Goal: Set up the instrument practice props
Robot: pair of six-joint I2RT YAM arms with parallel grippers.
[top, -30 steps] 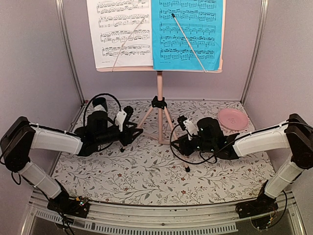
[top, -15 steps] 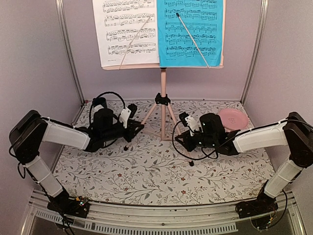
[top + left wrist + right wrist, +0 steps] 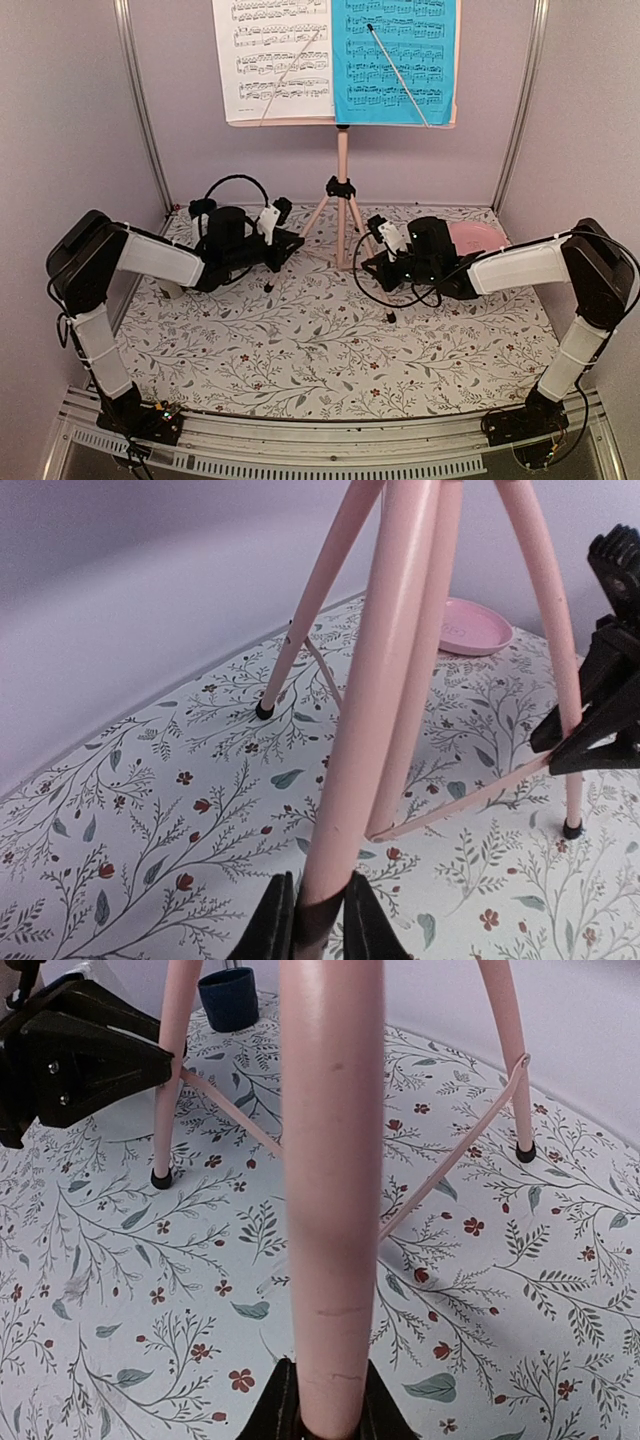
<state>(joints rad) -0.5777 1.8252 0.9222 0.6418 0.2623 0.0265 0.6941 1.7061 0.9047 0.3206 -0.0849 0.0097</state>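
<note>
White sheet (image 3: 275, 55) and blue sheet (image 3: 395, 55) rest on the pink music stand (image 3: 343, 170); left claw (image 3: 310, 925) and right claw (image 3: 330, 1405) clamp its legs; metronome unseen.

Open bench (image 3: 320, 345) along the near side, music stand (image 3: 342, 170) legs splayed back centre, left gripper (image 3: 308, 930) and right gripper (image 3: 330, 1415) clamped on two, pink plate (image 3: 469, 628) back right, dark blue cup (image 3: 228, 995) beyond left gripper.

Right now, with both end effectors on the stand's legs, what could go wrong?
1. The left end effector and right end effector each pinch a different leg of the music stand low down, while its desk sits high; uneven pulls could twist or tip it.
2. The white sheet and blue sheet sit under thin wire arms only; a jolt might slide them off.
</note>
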